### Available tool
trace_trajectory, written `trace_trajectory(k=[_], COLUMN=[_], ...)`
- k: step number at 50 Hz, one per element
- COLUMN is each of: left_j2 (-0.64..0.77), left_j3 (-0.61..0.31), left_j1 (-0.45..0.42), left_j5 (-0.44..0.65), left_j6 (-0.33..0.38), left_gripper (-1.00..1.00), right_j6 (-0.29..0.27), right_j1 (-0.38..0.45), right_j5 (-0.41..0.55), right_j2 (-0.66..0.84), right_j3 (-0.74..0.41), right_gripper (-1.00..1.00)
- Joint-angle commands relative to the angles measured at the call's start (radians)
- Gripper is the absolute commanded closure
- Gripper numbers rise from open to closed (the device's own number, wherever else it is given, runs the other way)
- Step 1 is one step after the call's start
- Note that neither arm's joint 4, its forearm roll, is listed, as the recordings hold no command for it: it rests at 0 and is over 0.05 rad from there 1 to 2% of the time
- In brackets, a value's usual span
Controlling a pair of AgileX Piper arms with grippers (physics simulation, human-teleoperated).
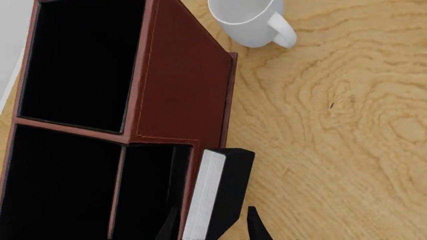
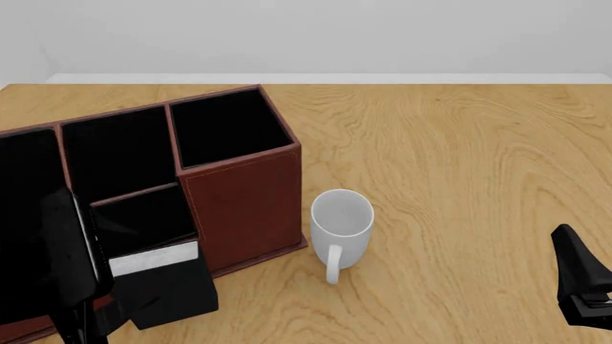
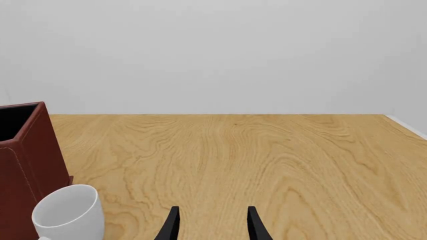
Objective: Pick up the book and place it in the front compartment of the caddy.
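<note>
The reddish-brown caddy (image 2: 244,193) stands at the left of the table, with black sections and its taller end away from me. It also shows in the left wrist view (image 1: 180,85) and the right wrist view (image 3: 27,150). My left gripper (image 1: 212,226) is open around the black book (image 1: 227,185), whose white page edge (image 2: 153,259) faces up. The book (image 2: 168,290) stands on the table just in front of the caddy's low front wall. I cannot tell if they touch. My right gripper (image 3: 212,225) is open and empty, low at the right (image 2: 583,287).
A white mug (image 2: 342,229) stands upright just right of the caddy, handle toward me. It also shows in the left wrist view (image 1: 250,20) and the right wrist view (image 3: 70,215). The wood table (image 2: 459,158) stretches to the right, with a pale wall behind it.
</note>
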Motion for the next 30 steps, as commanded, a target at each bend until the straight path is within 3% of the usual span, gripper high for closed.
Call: trace_trajectory(k=[1,30], left_j2=[0.033,0.097], left_j3=[0.037,0.043], left_j1=[0.042,0.087], left_j5=[-0.024,-0.101], left_j6=[0.048,0.073], left_gripper=[-1.0,-1.0], right_j6=[0.0,0.0], right_j1=[0.0,0.0], right_j5=[-0.002,-0.004], right_j2=[0.001,0.003], right_j3=[0.0,0.001], right_gripper=[-1.0,-1.0])
